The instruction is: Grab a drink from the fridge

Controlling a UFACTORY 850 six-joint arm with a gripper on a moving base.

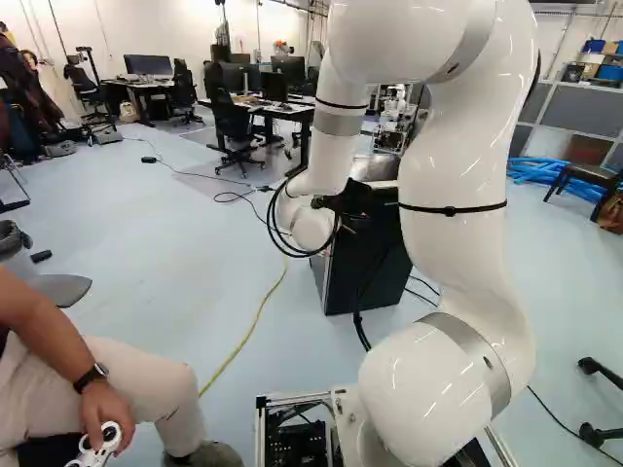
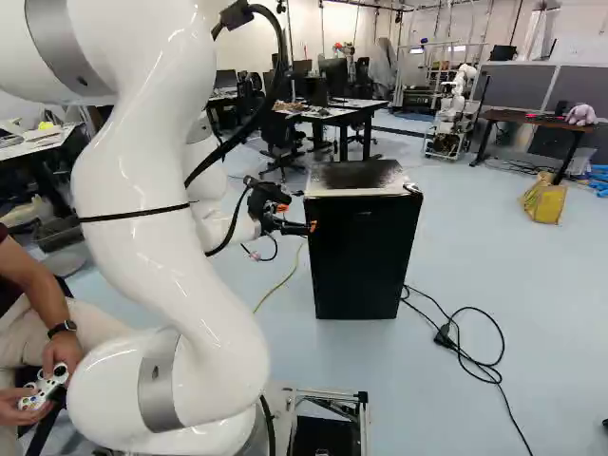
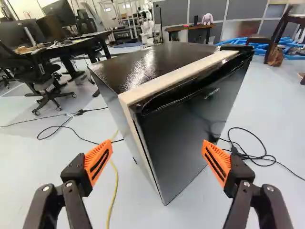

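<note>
The gripper (image 2: pixel 297 218) is at the left upper part of the black fridge (image 2: pixel 361 256) in the right base view. In the wrist view the gripper (image 3: pixel 157 152) is open, its orange pads wide apart with nothing held. Ahead of it stands the fridge (image 3: pixel 183 143), one front vertical edge between the finger directions. Its door (image 3: pixel 190 124) is closed, with a dark recess along the top edge and a pale strip above. Whether a finger touches the fridge cannot be told. No drink shows. The arm largely covers the fridge (image 1: pixel 341 277) in the left base view.
A seated person (image 1: pixel 146 384) with a controller is close on the arm's left. A yellow cable (image 1: pixel 243 336) runs over the floor left of the fridge; black cables (image 2: pixel 475 356) lie at its right. Desks and chairs stand behind. Another robot (image 2: pixel 456 104) is at the back.
</note>
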